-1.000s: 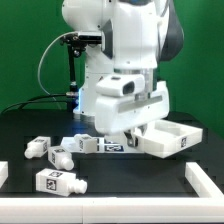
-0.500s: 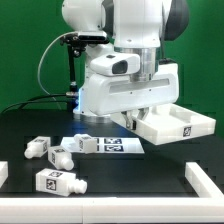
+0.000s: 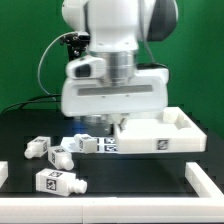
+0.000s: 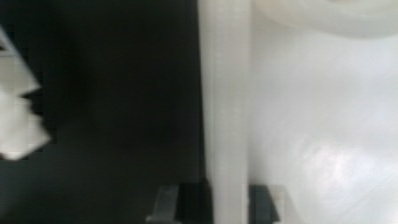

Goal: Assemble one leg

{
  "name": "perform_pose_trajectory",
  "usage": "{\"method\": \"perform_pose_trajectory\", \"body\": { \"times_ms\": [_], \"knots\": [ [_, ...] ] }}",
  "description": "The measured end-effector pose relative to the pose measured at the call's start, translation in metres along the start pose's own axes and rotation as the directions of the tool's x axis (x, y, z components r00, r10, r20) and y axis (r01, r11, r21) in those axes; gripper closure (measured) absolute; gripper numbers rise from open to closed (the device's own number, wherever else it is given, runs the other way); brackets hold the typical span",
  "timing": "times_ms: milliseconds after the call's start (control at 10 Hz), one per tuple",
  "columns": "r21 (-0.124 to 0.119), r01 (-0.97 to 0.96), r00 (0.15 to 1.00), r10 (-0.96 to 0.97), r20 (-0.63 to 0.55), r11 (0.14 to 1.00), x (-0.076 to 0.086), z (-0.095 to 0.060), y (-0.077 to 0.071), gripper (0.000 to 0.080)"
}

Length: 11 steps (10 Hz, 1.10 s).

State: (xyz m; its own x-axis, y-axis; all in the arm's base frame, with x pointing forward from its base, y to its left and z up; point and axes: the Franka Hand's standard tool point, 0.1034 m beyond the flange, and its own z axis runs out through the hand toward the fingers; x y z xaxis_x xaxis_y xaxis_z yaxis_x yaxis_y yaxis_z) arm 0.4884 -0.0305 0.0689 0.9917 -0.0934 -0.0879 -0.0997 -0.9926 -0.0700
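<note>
My gripper [image 3: 118, 124] is shut on the raised rim of the wide white tray-like panel [image 3: 160, 134] and holds it lifted just above the table. In the wrist view the rim [image 4: 224, 110] runs straight between my two dark fingers [image 4: 192, 200], with the panel floor [image 4: 329, 140] on one side. Several small white legs with tags lie on the black table at the exterior view's left: one [image 3: 57, 183] near the front, one [image 3: 35, 147] further back, one [image 3: 82, 144] by the marker board. A white shape, unclear what, shows at the wrist view's edge [image 4: 18, 110].
The marker board [image 3: 112, 146] lies flat under the arm. White raised pieces stand at the front corners, one at the exterior view's left [image 3: 3, 172] and one at the right [image 3: 206, 180]. A green wall is behind.
The wrist has turned and swung toward the exterior view's left, carrying the panel with it; the panel now lies more level and square to the camera. The legs have not moved.
</note>
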Motion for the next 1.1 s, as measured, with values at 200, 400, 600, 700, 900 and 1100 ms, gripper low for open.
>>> {"method": "perform_pose_trajectory", "body": {
  "times_ms": [200, 400, 600, 700, 900, 1100],
  "knots": [
    [0.012, -0.148, 0.989, 0.148, 0.000, 0.989, 0.002, 0.005, 0.000, 0.0748],
    [0.011, -0.132, 0.991, 0.132, 0.002, 0.991, 0.002, 0.007, -0.003, 0.0748],
    [0.026, -0.030, 0.999, 0.030, 0.020, 0.999, 0.032, 0.016, -0.004, 0.0748],
    [0.033, 0.008, 1.000, -0.009, 0.023, 0.999, 0.056, 0.020, -0.005, 0.0748],
    [0.036, 0.027, 0.999, -0.028, 0.019, 0.999, 0.064, 0.022, -0.008, 0.0748],
    [0.035, 0.027, 0.999, -0.028, 0.025, 0.999, 0.062, 0.025, -0.008, 0.0748]
  ]
}}
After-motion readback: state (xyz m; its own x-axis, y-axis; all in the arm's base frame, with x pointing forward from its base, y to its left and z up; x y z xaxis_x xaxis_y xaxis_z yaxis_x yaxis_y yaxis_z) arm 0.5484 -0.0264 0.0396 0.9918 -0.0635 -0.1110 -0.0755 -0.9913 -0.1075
